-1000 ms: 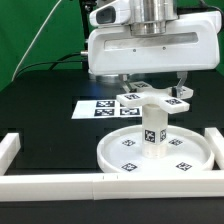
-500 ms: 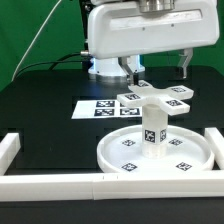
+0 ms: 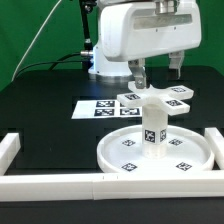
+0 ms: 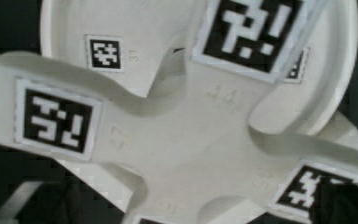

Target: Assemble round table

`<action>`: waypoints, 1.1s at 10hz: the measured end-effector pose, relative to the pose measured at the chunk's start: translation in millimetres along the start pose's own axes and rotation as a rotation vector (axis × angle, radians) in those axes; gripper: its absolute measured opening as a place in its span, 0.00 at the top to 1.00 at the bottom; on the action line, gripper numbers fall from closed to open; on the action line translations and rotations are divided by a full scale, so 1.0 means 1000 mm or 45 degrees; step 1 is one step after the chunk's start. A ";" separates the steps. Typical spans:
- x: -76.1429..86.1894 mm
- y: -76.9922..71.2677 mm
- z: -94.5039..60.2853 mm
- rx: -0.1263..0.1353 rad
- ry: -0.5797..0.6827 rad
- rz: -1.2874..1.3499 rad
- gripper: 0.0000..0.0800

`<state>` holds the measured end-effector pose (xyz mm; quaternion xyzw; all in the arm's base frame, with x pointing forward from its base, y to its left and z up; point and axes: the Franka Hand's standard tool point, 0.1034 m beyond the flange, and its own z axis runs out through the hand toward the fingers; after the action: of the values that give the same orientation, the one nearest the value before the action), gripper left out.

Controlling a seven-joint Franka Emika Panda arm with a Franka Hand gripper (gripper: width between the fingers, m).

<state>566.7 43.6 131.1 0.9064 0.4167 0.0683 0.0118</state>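
The round disc top [image 3: 120,152] lies flat on the table near the front rail. The short cylinder leg [image 3: 153,131] stands upright on its middle. The cross-shaped base [image 3: 152,97] sits on top of the leg, its tagged arms spread level. My gripper [image 3: 158,70] hangs just above the base, open and empty, with both fingers clear of the base. In the wrist view the cross-shaped base [image 4: 176,115] fills the picture from directly above, with its tags showing.
The marker board [image 3: 98,108] lies flat behind the table parts, towards the exterior view's left. White border rails run along the front [image 3: 50,181], the left [image 3: 8,148] and the right [image 3: 216,135]. The robot's base [image 3: 102,66] stands at the back.
My gripper has risen off the cross-shaped base and shifted slightly towards the exterior view's right. The base stays on the leg.
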 end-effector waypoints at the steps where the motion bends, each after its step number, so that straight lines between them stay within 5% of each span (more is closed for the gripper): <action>1: 0.001 0.004 0.003 -0.008 -0.025 -0.186 0.19; 4: 0.004 0.009 0.011 0.008 -0.096 -0.546 0.19; 11: 0.003 0.008 0.015 0.013 -0.102 -0.561 0.19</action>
<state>576.5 41.1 117.7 0.7956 0.6041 0.0258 0.0385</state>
